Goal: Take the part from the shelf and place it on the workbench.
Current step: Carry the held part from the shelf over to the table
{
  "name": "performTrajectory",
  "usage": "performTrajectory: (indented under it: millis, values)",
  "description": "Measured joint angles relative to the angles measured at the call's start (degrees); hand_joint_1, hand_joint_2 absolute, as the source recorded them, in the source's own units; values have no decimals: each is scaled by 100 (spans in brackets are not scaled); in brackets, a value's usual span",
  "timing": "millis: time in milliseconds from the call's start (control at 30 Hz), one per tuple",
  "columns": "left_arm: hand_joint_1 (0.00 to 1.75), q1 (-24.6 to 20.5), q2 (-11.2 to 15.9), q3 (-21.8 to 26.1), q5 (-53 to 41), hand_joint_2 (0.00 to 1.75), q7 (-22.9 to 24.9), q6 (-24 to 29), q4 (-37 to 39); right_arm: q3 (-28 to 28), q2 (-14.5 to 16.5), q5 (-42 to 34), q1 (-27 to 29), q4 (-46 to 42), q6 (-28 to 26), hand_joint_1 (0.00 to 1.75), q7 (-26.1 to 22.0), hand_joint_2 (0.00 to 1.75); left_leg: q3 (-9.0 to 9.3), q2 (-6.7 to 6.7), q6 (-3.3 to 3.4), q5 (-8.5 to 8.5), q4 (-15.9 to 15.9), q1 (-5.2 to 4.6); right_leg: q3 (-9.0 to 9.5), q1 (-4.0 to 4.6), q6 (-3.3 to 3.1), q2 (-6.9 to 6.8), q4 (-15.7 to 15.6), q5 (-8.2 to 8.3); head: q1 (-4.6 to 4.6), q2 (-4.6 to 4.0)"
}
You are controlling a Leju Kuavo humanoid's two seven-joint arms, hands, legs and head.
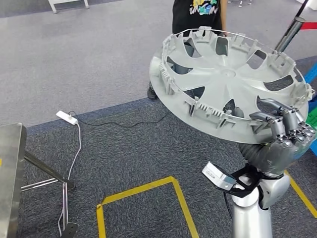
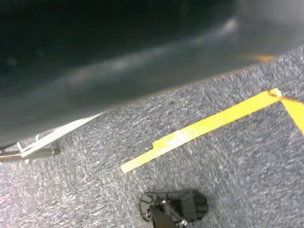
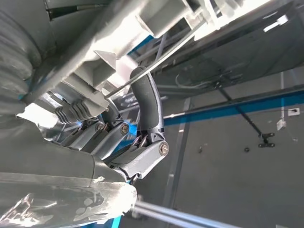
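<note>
Right robot hand (image 1: 285, 133) grasps the wheel cover (image 1: 228, 79); person (image 1: 197, 14) behind, perhaps close.

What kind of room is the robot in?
Probably a workshop or robot test hall: grey carpet with yellow floor tape, a metal workbench, and the right hand holding a grey wheel cover.

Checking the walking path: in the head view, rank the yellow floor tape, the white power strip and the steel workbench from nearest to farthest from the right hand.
1. Yellow floor tape, lower centre, left of the right hand holding the wheel cover.
2. White power strip, further left on the carpet.
3. Steel workbench, at the left edge.
</note>
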Motion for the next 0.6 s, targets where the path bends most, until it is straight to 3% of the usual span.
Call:
performTrajectory:
  millis: [33,67,100,133,200,267,333,400,467,533,567,600]
  values:
    - [0,-3,-1,0,1,0,0,-2,1,-8,0,-2,5,1,-1,175,1,175,1,-83,3,0,1,0,-164,-5,9,23,297,-78,6,0]
    - [0,0,-2,0,3,0,0,-3,1,-16,0,-3,10,2,0,175,1,175,4,-169,3,0,2,1,-241,-9,13,31,399,-45,7,0]
    - [0,4,-4,0,3,0,0,-5,1,-24,0,-4,15,2,0,175,1,175,11,-260,-2,0,5,4,-195,-16,10,45,252,112,6,0]
    - [0,7,-8,0,4,0,0,-9,1,-31,0,-8,18,2,0,175,1,175,20,-349,-13,-2,9,10,-52,-28,6,89,-89,342,8,0]
    - [0,0,-15,0,5,0,0,-19,1,-38,0,-20,20,3,0,175,1,175,8,-515,-62,-8,37,16,298,-78,4,360,-847,692,10,0]
    - [0,1,-13,0,9,0,0,-23,1,-42,0,-38,25,6,2,175,1,175,-61,-651,-142,15,67,28,450,-101,0,556,-1160,746,11,0]
    - [0,29,-1,0,13,0,0,-25,1,-45,1,-53,29,14,1,175,1,175,-123,-754,-215,41,75,53,462,-95,-32,467,-1181,738,10,0]
    - [0,52,0,-1,17,0,0,-34,2,-42,3,-61,32,20,1,175,1,175,-201,-534,-268,-62,225,37,487,-96,-97,319,-1203,744,-28,0]
    - [0,35,-5,-2,21,0,0,-43,2,-41,4,-70,34,22,2,175,1,175,-465,-157,-310,-368,795,16,510,-74,-161,147,-1216,733,-71,0]
    - [0,18,-7,-2,22,0,0,-50,2,-45,3,-79,35,28,2,175,1,175,-811,-24,-331,-655,1526,23,516,-42,-198,-28,-1214,714,-79,0]
    - [0,21,-8,-2,22,0,2,-54,2,-45,3,-83,35,34,2,175,1,175,-889,-9,-328,-672,1698,23,522,-27,-208,-110,-1214,705,-83,0]
    - [0,27,-8,-2,24,0,5,-58,2,-45,3,-86,35,40,2,175,1,175,-855,0,-314,-581,1649,20,532,-11,-216,-186,-1213,696,-83,0]
